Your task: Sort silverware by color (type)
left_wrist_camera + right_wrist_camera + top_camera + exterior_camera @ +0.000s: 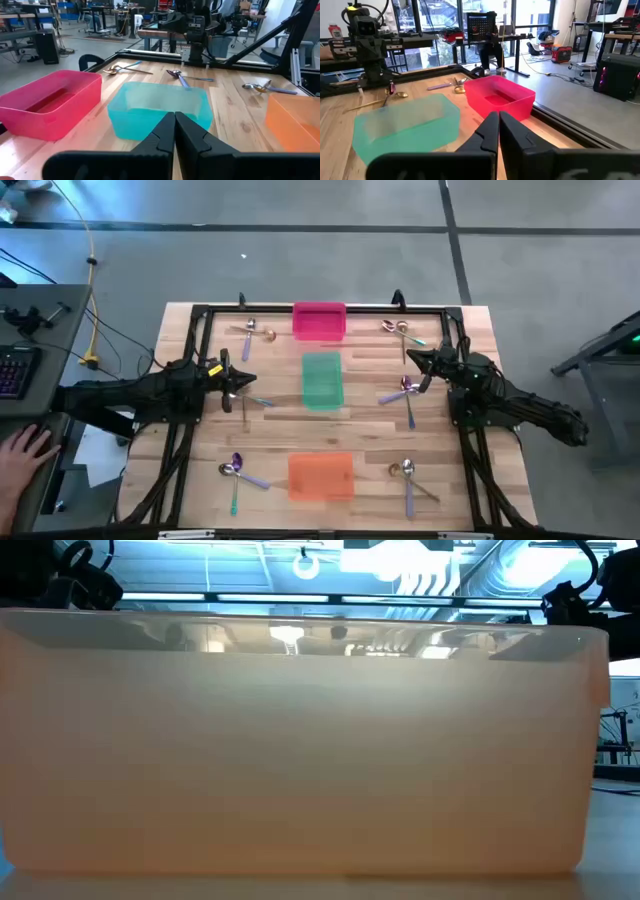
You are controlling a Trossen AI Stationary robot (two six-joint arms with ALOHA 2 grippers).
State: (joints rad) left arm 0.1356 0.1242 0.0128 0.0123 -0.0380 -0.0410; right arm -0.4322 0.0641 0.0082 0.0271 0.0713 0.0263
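Note:
The silverware lies flat on the wooden table in several small clusters. In the high view they sit at far left (pixel 250 331), mid left (pixel 247 398), near left (pixel 235 471), far right (pixel 400 329), mid right (pixel 406 389) and near right (pixel 408 473). My left gripper (pixel 238 379) is shut with nothing between its fingers (pixel 175 122), and it stands by the mid-left cluster, pointing toward the green bin (pixel 322 380). My right gripper (pixel 420 366) is also shut and empty (pixel 498 121), just beyond the mid-right cluster.
Three bins stand in a line down the table's middle: pink (pixel 320 320) at the far edge, green in the centre, orange (pixel 320 477) near. The orange bin's wall (pixel 300 760) fills the low view. A black frame (pixel 200 310) borders the table. A person's hand (pixel 25 448) rests left of the table.

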